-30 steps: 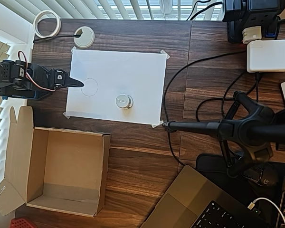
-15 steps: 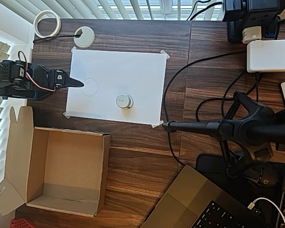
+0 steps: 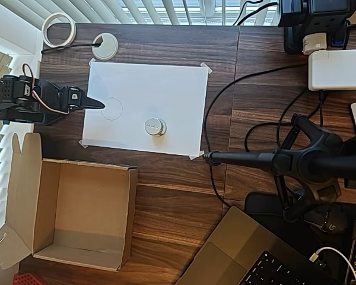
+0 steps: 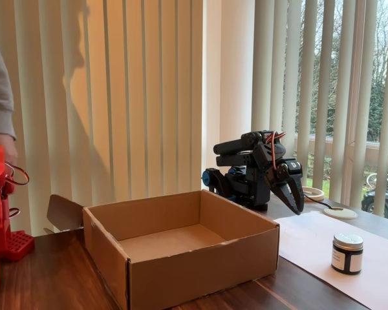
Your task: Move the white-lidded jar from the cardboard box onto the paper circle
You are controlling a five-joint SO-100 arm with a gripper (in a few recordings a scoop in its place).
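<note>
The white-lidded jar [image 3: 155,126], its lid lettering too faint to read, stands on the taped paper [image 3: 166,89] right of the paper circle [image 3: 111,108], while the empty tool [image 3: 98,104] looks closed, tip beside that circle, away from the cardboard box [image 3: 77,214].

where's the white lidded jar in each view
Overhead view: the white-lidded jar stands on the white paper, just below its centre, right of the empty pencil circle.
Fixed view: the jar stands at lower right on the paper, right of the cardboard box.
Shared landmark: the cardboard box, open and empty in both views.
</note>
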